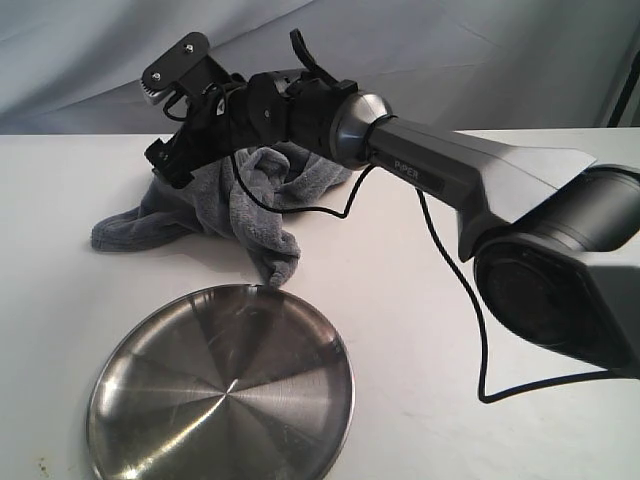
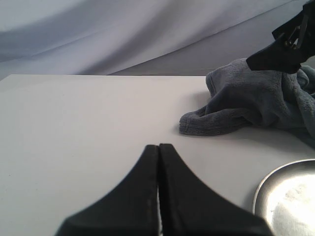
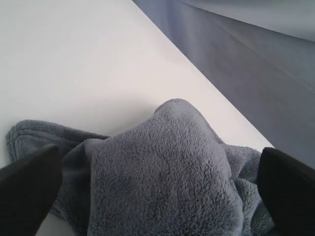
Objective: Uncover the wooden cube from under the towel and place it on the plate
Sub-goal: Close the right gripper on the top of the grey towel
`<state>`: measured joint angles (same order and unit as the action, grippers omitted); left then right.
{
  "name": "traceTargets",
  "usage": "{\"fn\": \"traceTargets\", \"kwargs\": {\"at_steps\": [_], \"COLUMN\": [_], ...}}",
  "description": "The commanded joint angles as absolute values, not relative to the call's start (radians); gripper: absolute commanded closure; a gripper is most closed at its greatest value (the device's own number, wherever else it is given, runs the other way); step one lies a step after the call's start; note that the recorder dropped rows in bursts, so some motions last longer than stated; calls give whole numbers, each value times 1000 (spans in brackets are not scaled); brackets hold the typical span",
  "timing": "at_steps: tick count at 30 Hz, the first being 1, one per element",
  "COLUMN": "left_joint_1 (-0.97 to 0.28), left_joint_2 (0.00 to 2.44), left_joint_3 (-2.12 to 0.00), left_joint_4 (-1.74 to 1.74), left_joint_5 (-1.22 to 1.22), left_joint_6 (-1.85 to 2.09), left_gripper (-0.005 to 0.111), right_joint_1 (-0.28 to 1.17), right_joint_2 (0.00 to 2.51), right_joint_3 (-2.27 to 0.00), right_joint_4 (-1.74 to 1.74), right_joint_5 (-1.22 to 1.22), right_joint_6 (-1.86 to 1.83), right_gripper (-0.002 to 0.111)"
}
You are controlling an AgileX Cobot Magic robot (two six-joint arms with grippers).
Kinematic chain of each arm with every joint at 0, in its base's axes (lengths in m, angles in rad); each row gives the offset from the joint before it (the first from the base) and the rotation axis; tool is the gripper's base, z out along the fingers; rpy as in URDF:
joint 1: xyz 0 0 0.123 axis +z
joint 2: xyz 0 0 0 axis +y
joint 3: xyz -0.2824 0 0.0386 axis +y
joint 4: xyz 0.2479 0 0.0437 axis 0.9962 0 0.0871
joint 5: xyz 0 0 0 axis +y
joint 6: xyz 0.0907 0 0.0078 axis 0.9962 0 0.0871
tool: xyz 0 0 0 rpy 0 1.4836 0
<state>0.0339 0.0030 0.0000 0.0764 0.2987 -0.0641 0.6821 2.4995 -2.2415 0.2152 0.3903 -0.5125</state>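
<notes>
The grey-blue towel [image 1: 250, 200] lies bunched on the white table, behind the plate. One rounded hump of the towel [image 3: 162, 187] rises beyond and below the fingers of my right gripper [image 3: 158, 150], which is open and empty. In the exterior view the right gripper [image 1: 172, 160] hangs over the towel's left part. The wooden cube is hidden. The shiny steel plate [image 1: 220, 390] sits empty at the table's front. My left gripper [image 2: 158, 146] is shut on nothing, well above bare table, apart from the towel [image 2: 251, 105] and the plate's rim [image 2: 263, 184].
The right arm [image 1: 480, 175] reaches across from the right side of the table, and its black cable [image 1: 455, 290] droops onto the tabletop. A grey cloth backdrop [image 1: 450, 50] hangs behind the table's far edge.
</notes>
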Motion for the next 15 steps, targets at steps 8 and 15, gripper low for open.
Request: {"fn": "traceTargets", "kwargs": {"at_steps": [8,15], "left_joint_1": [29,29], "left_joint_2": [0,0], "left_joint_3": [0,0], "left_joint_4": [71,71], "left_joint_5": [285,285], "left_joint_6": [-68,-68], "left_gripper": [106,106], "right_joint_1": [678,678], "right_joint_2": [2500,2503], "right_joint_3": [-2246,-2246], "right_joint_4": [208,208], "right_joint_5": [380,379], "right_joint_6": [-515,-507], "right_gripper": [3,3]}}
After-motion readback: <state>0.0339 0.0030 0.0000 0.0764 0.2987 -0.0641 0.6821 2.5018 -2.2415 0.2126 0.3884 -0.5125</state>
